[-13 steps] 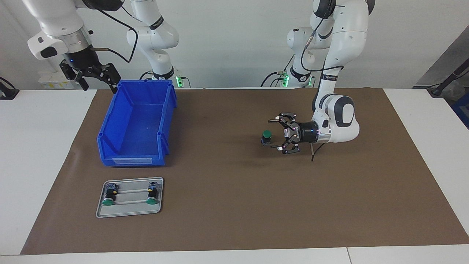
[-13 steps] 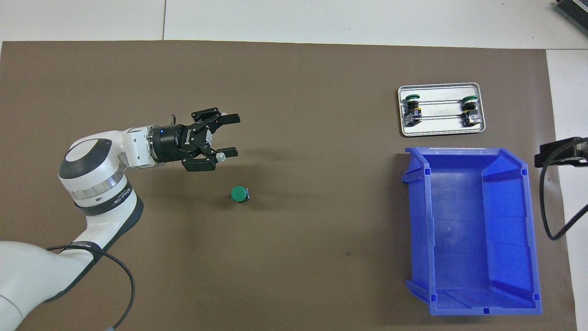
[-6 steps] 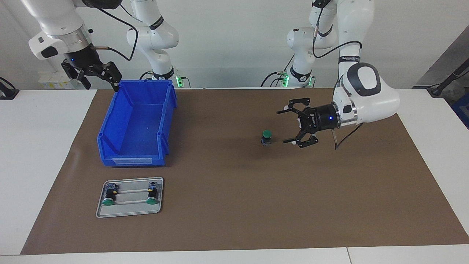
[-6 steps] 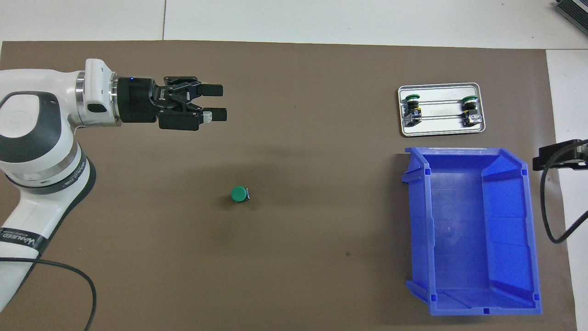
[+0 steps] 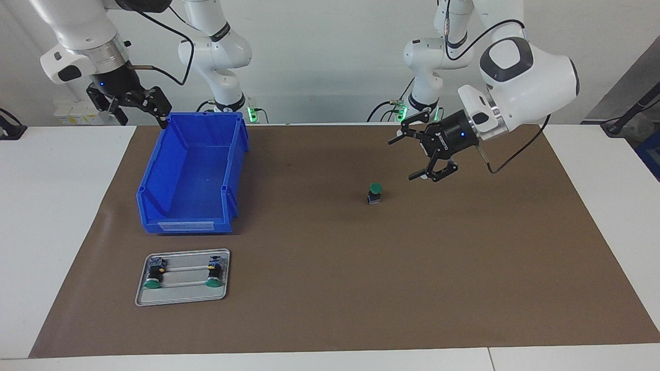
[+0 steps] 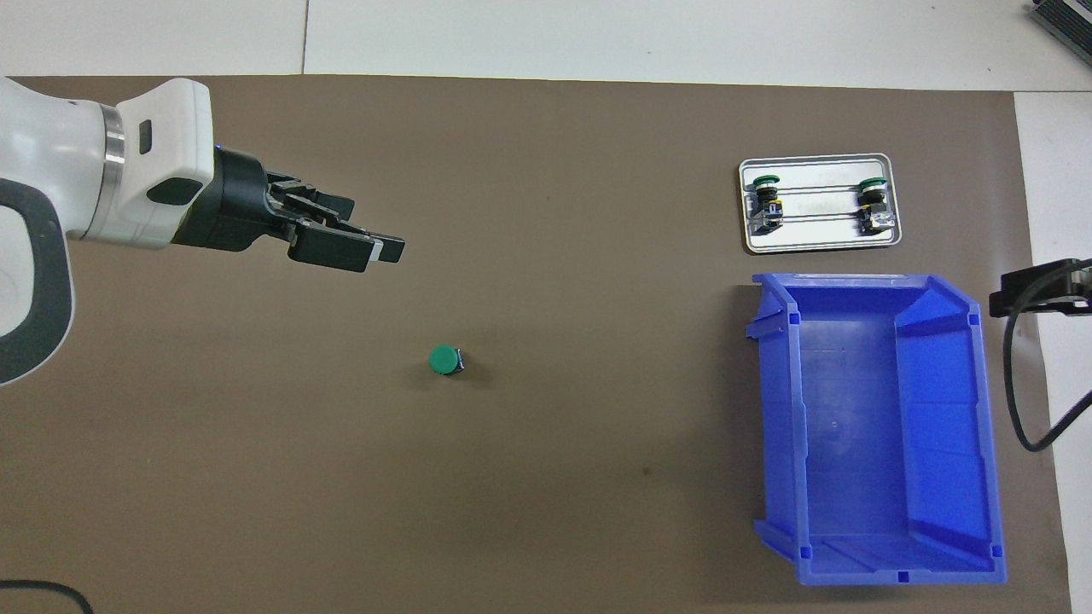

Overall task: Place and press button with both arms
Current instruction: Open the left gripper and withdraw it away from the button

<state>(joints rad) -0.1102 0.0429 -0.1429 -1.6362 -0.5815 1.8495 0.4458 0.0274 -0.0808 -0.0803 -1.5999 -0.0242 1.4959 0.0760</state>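
Left gripper (image 5: 406, 159) spread, empty, raised over brown mat (image 5: 330, 288). Green-capped black push-button (image 5: 375, 193) upright on mat mid-table, apart from it. Right gripper (image 5: 138, 117) spread, hanging by blue plastic bin (image 5: 192, 172) corner.

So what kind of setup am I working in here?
Probably a robotics lab bench: two white jointed robot arms, a brown mat over a white table, a blue plastic parts bin.
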